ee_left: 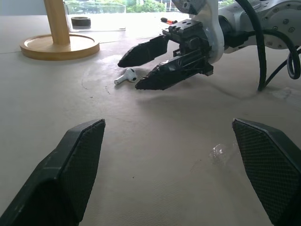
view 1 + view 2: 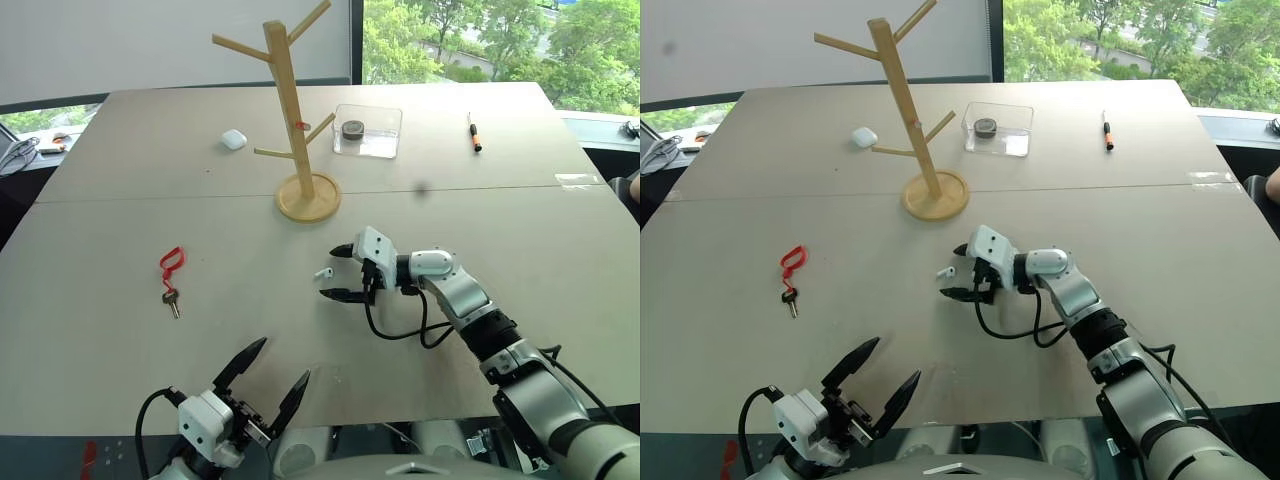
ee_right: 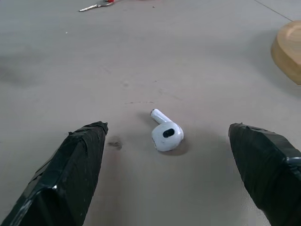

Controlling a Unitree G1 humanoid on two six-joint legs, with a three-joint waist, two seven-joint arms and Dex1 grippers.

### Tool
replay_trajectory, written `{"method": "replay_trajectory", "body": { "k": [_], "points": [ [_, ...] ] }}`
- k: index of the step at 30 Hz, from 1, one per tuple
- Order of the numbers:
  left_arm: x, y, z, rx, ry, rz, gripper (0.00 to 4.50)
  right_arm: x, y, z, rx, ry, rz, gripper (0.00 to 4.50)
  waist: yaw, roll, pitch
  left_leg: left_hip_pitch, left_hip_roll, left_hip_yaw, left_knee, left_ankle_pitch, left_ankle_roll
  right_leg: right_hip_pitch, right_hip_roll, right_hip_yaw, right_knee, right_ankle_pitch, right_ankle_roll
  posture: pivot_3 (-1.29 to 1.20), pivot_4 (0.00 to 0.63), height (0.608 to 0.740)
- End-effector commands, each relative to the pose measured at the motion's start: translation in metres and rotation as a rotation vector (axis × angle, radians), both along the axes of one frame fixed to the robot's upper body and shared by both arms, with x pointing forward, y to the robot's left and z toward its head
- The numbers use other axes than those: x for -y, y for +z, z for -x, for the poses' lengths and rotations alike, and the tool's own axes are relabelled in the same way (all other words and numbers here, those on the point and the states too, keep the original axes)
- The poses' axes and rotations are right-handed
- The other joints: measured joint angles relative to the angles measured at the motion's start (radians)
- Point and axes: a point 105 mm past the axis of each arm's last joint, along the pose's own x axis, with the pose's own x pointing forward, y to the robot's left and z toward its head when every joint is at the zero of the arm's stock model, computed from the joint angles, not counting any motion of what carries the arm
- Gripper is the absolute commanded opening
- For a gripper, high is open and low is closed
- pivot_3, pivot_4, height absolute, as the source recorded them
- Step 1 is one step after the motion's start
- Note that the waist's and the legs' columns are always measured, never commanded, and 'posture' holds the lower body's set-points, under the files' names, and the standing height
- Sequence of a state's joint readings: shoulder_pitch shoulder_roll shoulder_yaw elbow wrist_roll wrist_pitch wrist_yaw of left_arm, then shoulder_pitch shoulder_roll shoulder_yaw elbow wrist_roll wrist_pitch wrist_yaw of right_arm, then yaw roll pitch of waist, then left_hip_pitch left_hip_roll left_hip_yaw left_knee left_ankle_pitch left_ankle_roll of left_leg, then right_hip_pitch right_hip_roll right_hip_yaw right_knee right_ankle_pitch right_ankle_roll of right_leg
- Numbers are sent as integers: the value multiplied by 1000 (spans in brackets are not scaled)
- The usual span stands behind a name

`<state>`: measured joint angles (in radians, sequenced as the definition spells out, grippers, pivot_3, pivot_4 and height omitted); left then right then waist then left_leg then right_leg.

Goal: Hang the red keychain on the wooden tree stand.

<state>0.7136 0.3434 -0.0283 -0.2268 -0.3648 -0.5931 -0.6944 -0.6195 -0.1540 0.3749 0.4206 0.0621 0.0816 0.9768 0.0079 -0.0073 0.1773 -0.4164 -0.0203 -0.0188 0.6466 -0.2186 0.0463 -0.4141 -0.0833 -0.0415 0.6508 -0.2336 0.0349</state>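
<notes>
On the left side of the pale, matte worktop we see the red keychain lying flat, its strap loop bright red and its short dark key pointing toward the near edge, well apart from both of our hands. Farther back, near the middle, stands the wooden tree stand, a light-wood post with angled pegs on a round disc base. Just beyond it on the right sits a clear square tray holding a small dark round piece. A white earbud case lies left of the stand, and a slim orange-and-black pen lies far right. Our right hand points left with its black fingers spread around a glossy white earbud, not touching it. Our left hand hovers at the near edge, fingers spread wide, holding nothing.
</notes>
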Motion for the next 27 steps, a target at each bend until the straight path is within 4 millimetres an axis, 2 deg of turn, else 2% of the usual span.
{"method": "replay_trajectory", "body": {
  "k": [1,4,9,10,13,17,19,21,23,25,27],
  "points": [
    [2,9,2,24,-2,-1,4500,-5,8,-4,48,1,-11,4405,0,0,0,0,0,0,0,0,0,0,0,0,0,0,0,0,150,740],
    [0,9,1,23,14,5,4500,-6,5,-5,52,0,-2,4405,-3,0,0,0,0,0,0,0,0,0,0,0,0,0,0,0,150,740],
    [-13,15,-7,30,93,41,4500,-6,2,-4,76,11,23,2258,-6,0,0,0,0,0,0,0,0,0,0,0,0,0,0,0,150,740],
    [-15,16,-9,32,103,47,4500,-6,2,-4,81,12,26,1558,-7,0,0,0,0,-1,0,0,0,0,0,0,0,0,0,0,150,740],
    [-19,19,-13,34,123,59,4500,-6,3,-4,80,16,23,396,-10,0,0,0,0,-1,0,0,0,0,1,0,0,0,0,0,150,740],
    [-20,20,-15,32,127,63,4500,-6,6,-5,85,9,7,352,-12,0,0,0,0,-1,0,0,0,0,2,0,0,0,0,0,150,740],
    [-20,21,-16,33,129,65,4500,-6,19,-7,80,-2,-66,352,-13,0,0,0,0,-1,0,0,0,0,3,0,0,0,0,0,150,740],
    [-19,23,-19,37,130,68,4500,3,34,-17,102,-61,-130,352,-13,-1,1,0,0,-1,0,0,0,0,3,0,0,0,0,0,150,740],
    [-16,25,-21,41,121,73,4500,16,51,-32,91,-155,-210,352,-12,-1,1,0,0,-1,0,0,0,0,3,1,0,0,0,0,150,740],
    [-8,28,-22,43,77,66,4500,48,77,-61,90,-341,-309,352,-12,-2,2,0,0,-1,0,0,0,0,3,1,0,0,0,0,150,740],
    [-4,29,-24,44,50,61,4500,71,91,-78,75,-470,-371,352,-10,-2,3,-1,0,-1,0,0,0,0,2,2,0,0,-1,0,150,740]
  ]
}}
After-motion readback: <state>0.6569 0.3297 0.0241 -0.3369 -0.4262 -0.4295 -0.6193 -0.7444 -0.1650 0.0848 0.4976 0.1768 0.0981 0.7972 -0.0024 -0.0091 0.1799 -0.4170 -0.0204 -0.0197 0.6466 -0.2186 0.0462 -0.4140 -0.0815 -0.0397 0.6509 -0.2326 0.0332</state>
